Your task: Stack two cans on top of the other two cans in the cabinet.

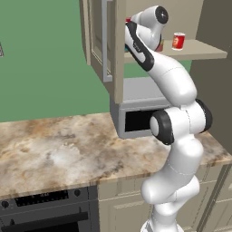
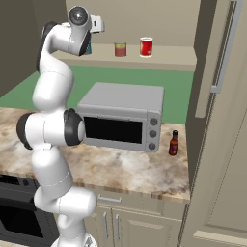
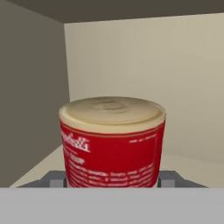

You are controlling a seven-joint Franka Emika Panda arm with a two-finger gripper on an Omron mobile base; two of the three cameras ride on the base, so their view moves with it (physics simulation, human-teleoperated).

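In the hand view a red can [image 3: 111, 151] with white lettering and a cream lid sits between my fingertips, and my gripper [image 3: 112, 180] is shut on it inside the cabinet. In the right base view the hand [image 2: 98, 23] is raised above the cabinet shelf [image 2: 166, 58], over a teal can [image 2: 89, 47] that my arm largely hides. Further right on that shelf stand an orange-tan can [image 2: 120, 49] and a bright red white-rimmed can [image 2: 145, 47], also seen at the shelf's right in the left base view [image 1: 178, 41]. The cabinet's panelled door [image 1: 106, 43] hangs open.
A grey microwave [image 2: 120, 113] stands on the marble counter [image 1: 59, 149] under the shelf. A small dark sauce bottle [image 2: 173, 143] stands right of it. An oven front [image 1: 45, 208] sits below the counter at the left, and a tall cupboard [image 2: 219, 125] closes off the right.
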